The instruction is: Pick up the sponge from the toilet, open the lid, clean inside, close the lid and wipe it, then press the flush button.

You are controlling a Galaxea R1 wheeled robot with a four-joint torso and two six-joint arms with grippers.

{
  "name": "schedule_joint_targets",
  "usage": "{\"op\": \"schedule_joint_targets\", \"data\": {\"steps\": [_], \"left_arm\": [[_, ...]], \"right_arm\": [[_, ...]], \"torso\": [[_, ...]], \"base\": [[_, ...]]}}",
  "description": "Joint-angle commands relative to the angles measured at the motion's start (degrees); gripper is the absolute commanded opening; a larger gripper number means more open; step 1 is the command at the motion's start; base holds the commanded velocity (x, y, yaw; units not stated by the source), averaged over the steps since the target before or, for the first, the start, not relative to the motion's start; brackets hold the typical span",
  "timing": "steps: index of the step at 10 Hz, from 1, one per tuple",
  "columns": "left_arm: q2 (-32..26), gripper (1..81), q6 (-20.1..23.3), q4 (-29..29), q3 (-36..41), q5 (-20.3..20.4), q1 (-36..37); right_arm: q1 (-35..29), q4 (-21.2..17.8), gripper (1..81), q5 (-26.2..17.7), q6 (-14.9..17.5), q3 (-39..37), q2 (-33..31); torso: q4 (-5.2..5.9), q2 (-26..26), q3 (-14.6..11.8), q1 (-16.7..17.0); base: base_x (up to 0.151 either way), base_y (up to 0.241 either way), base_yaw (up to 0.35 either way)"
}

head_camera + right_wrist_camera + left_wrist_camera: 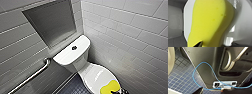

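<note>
The toilet (75, 57) stands in the tiled corner, tank against the wall. The lid (96, 77) is down, giving a flat seat for the sponge (110, 87), which lies at the lid's front end, well apart from the tank. The flush button (74, 47) sits centred on the tank cover. The right claw (217, 44) is close over the sponge, judged poised for pickup; it is fully open. The left claw (199, 91) hangs over the floor (179, 75), likewise fully open.
</note>
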State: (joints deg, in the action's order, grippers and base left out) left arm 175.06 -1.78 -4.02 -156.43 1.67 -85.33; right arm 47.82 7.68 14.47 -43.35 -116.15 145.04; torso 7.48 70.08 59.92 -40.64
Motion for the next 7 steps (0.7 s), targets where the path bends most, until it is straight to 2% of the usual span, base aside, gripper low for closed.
{"op": "schedule_joint_targets", "data": {"steps": [1,7], "left_arm": [[-0.5,81.1,-0.2,0.4,-0.1,-4.9,-2.1],[-0.3,81.1,-0.3,0.5,0.0,-5.7,-2.1]], "right_arm": [[-3.9,2.5,81.1,2.0,0.0,-1.5,0.4],[-4.7,7.9,81.1,6.5,-0.1,-2.4,1.7]], "torso": [[0.0,0.0,0.0,0.0],[0.0,0.0,0.0,0.0]], "base": [[0.0,0.0,0.0],[0.0,0.0,0.0]]}}
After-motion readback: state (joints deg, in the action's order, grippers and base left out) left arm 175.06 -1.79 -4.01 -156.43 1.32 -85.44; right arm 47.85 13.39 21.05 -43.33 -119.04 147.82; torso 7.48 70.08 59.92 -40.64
